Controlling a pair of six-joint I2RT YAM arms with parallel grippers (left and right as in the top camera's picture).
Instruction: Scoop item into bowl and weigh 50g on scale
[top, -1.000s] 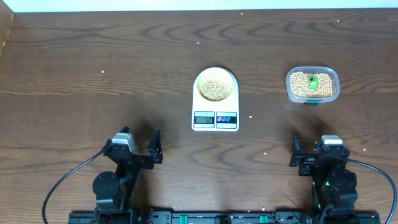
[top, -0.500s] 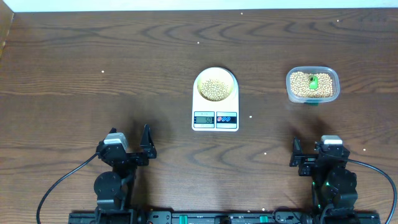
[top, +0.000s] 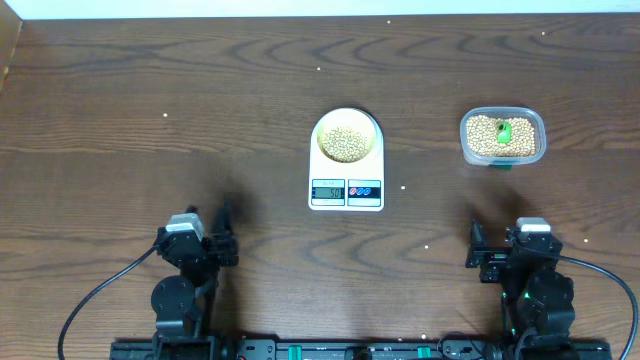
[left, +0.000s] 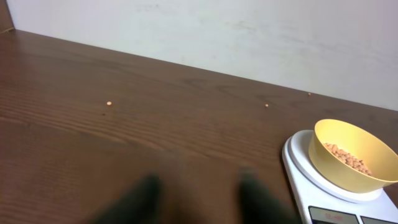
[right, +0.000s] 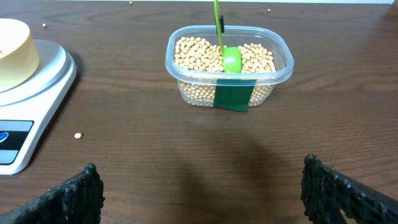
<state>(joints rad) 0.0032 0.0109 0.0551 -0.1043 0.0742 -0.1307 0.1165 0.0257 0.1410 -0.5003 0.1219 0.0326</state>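
The white scale (top: 347, 185) sits mid-table with the pale yellow bowl (top: 347, 140) on it. A layer of tan beans (top: 346, 143) lies in the bowl. In the left wrist view the bowl (left: 336, 140) and scale (left: 301, 165) are at the right. My left gripper (top: 215, 238) is near the front edge, left of the scale. Its blurred fingers (left: 146, 199) stand apart over bare wood, the left gripper (left: 199, 200) holding nothing. My right gripper (top: 485, 250) is at the front right. In its own view the right gripper (right: 205, 196) is wide open and empty.
A clear plastic tub (right: 283, 68) full of beans stands right of the scale, with a green scoop (right: 231, 59) stuck in it and green tape (right: 233, 98) on its front. The tub (top: 503, 137) is well beyond my right gripper. Stray beans (right: 78, 135) dot the wood.
My left gripper has moved slightly to the left, turned straighter, and its fingers have come closer together. The right arm, bowl, scale and tub have not moved.
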